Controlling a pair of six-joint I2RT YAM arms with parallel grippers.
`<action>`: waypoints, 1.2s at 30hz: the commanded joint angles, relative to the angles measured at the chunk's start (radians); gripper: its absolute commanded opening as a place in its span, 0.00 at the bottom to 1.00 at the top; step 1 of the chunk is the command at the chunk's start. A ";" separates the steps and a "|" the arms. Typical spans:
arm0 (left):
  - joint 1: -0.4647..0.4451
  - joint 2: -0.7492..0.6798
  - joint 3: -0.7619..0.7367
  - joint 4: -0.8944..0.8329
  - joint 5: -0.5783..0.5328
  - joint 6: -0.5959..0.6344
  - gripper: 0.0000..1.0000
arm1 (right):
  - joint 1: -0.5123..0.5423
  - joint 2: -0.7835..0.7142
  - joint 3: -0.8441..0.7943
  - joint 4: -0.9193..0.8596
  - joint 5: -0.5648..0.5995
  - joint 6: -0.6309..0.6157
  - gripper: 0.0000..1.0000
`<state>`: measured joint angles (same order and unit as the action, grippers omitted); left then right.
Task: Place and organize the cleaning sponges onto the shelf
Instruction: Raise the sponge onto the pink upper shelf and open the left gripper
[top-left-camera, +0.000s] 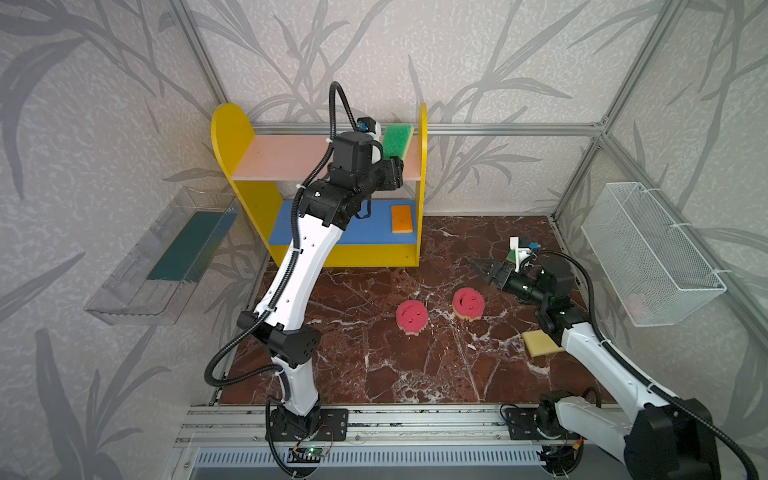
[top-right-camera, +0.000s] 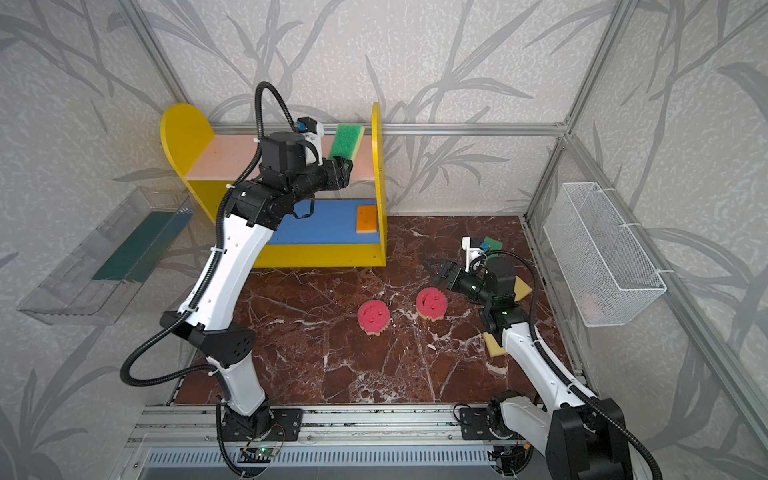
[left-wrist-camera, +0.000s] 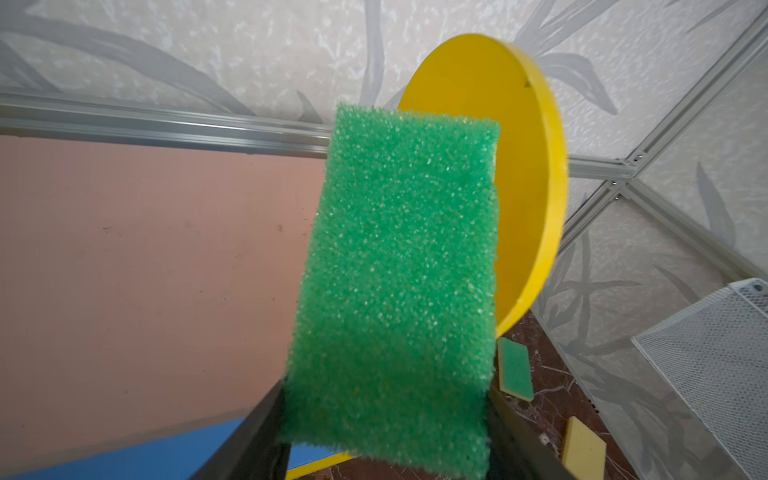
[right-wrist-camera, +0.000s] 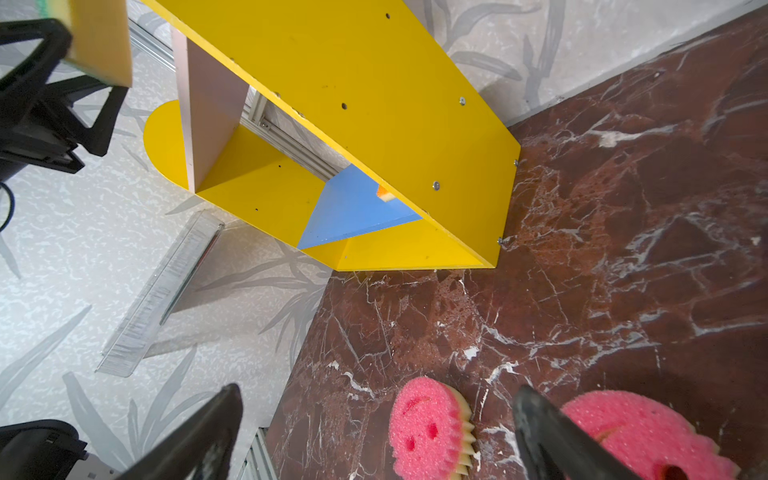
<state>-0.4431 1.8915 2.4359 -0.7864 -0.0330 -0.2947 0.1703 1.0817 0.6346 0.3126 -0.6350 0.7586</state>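
Left tool (top-left-camera: 394, 160): pinching the green-faced sponge (top-left-camera: 397, 139) at its near short end, one finger on each long edge. Most of the sponge juts free beyond the tips. Judged reason: an end grip leaves the body clear to go down first.

The sponge hangs over the right end of the pink upper board (top-left-camera: 282, 160) of the shelf (top-left-camera: 232, 124), just beside the right side panel. Cannot tell whether it touches the board. Placement judged under way, release not yet made.

Below, an orange-faced sponge (top-left-camera: 402, 219) lies flat at the right end of the blue middle board (top-left-camera: 332, 226), near the same panel. This suggests each board is being filled from the right.

Right tool (top-left-camera: 480, 269): spread wide, empty, above the bench (top-left-camera: 374, 365) near a round pink sponge (top-left-camera: 468, 303). A second pink sponge (top-left-camera: 410, 314) lies a little apart from it. Probably staged for the next pick.

Also on the bench: a yellow sponge (top-left-camera: 540, 343) beside the right arm, and another green sponge (left-wrist-camera: 515, 368) seen past the shelf in the left wrist view.
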 joint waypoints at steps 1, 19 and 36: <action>0.002 0.047 0.098 -0.105 -0.081 -0.017 0.66 | 0.002 -0.022 -0.012 0.011 0.023 -0.026 0.99; -0.008 0.202 0.182 -0.042 -0.019 -0.098 0.76 | 0.002 0.043 -0.015 0.023 0.008 -0.039 0.99; -0.023 0.183 0.175 -0.014 0.113 -0.119 0.84 | 0.003 0.052 -0.021 0.026 0.008 -0.042 0.99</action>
<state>-0.4538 2.0724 2.6057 -0.7708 0.0174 -0.3859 0.1703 1.1316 0.6304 0.3164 -0.6212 0.7315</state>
